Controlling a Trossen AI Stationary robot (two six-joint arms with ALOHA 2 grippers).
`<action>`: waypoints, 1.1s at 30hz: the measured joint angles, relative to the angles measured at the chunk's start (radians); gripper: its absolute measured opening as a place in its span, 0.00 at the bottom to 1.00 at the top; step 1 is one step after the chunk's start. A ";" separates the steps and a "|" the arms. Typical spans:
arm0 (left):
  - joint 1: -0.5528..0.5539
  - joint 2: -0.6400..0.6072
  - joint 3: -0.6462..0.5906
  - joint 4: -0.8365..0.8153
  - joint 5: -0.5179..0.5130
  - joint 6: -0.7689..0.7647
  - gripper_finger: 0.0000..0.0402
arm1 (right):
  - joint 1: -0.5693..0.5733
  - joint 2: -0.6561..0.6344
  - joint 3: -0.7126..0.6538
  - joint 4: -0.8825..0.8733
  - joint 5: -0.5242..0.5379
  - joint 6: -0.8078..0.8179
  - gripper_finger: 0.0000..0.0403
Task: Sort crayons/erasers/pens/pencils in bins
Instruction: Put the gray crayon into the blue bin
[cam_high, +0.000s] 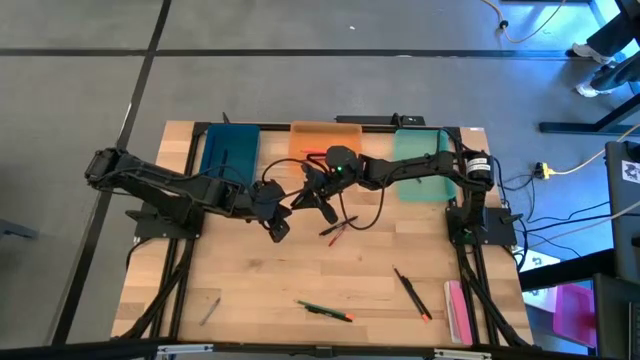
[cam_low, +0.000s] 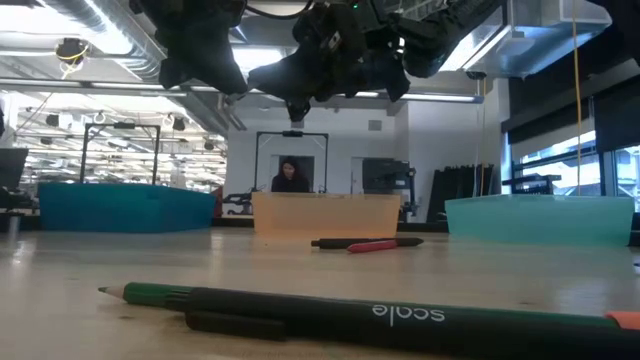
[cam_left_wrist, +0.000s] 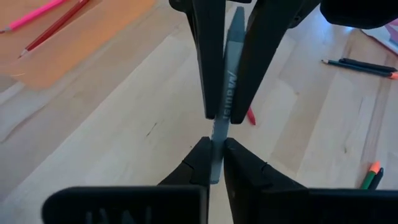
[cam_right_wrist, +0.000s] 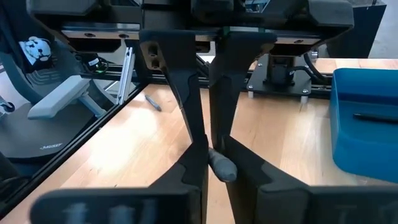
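A grey pen (cam_left_wrist: 229, 81) hangs above the middle of the table, with both grippers shut on it. My left gripper (cam_left_wrist: 216, 155) comes from the table's left and my right gripper (cam_right_wrist: 217, 158) from the right; they meet tip to tip (cam_high: 300, 203) in front of the orange bin (cam_high: 325, 140). The teal-blue bin (cam_high: 230, 150) and the mint green bin (cam_high: 420, 160) stand on either side of it at the far edge. Red pencils (cam_high: 315, 155) lie in the orange bin and a dark stick (cam_right_wrist: 373, 116) in the teal one. My left gripper pinches the grey pen's near end (cam_left_wrist: 215, 167) between its two fingertips, slanting down from the table's left. The pen runs on past the tips and is lifted clear of the table. My right gripper pinches the same pen between its two fingers (cam_left_wrist: 208, 68), coming almost level from the table's right. The pen's lettered stretch (cam_left_wrist: 230, 87) lies lengthwise between my left gripper's fingers. Its rounded end (cam_right_wrist: 222, 168) shows at the tips in the right wrist view.
A red and a black stick (cam_high: 338, 228) lie crossed just below the grippers. Near the front edge are a green pencil beside a black pen (cam_high: 325, 311), a black stick with an orange tip (cam_high: 412, 293), a grey stick (cam_high: 208, 310) and a pink notepad (cam_high: 455, 310).
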 joint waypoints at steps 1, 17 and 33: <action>0.000 0.000 0.000 0.000 0.000 0.000 0.08 | 0.000 0.000 0.000 0.000 0.000 0.000 0.10; 0.000 0.000 0.000 0.003 -0.002 -0.002 0.25 | 0.000 0.000 0.000 -0.001 0.000 0.027 0.09; -0.019 -0.137 0.000 -0.006 0.025 0.000 0.24 | -0.101 -0.152 0.000 -0.268 0.046 0.046 0.10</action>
